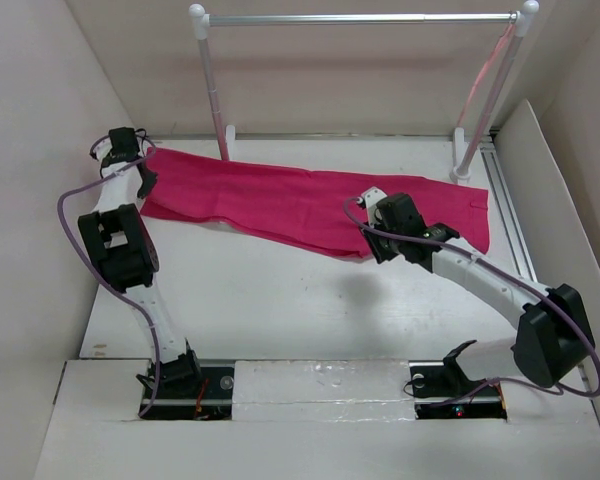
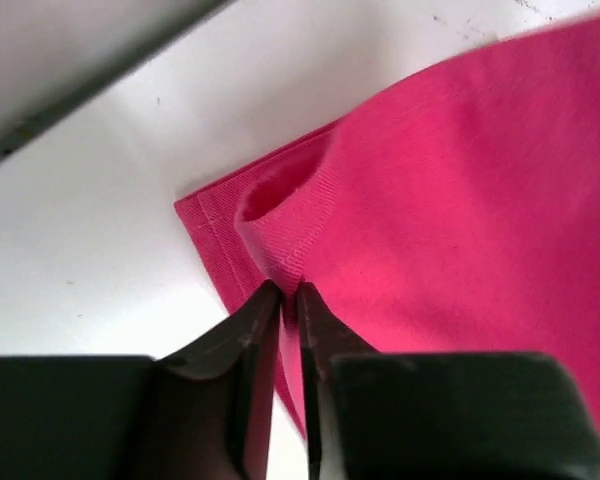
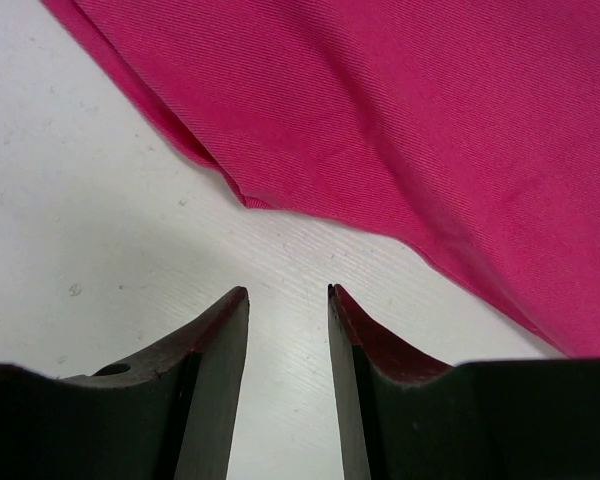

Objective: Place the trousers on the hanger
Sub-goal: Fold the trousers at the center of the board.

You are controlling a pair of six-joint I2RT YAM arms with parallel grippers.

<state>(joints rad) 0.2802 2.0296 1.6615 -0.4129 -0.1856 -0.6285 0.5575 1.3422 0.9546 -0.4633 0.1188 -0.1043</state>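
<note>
Trousers (image 1: 310, 205) lie spread flat across the far half of the tabletop (image 1: 280, 310), running from the far left corner towards the right edge, so the job has hardly begun. The left claw (image 2: 288, 295) is closed on the hemmed corner of the cloth at the left end, with a fold of pink pinched between its fingers; that one grip is all that looks done. The right claw (image 3: 288, 290) hangs over bare tabletop just beside the near edge of the cloth, its jaws apart and holding nothing. A thin pale-pink hanger (image 1: 483, 78) seems to hang at the right end of the rack (image 1: 360, 18) along the far edge, well apart from both claws and untouched. A second grip, lifting the cloth and draping it over the hanger all appear left to do.
</note>
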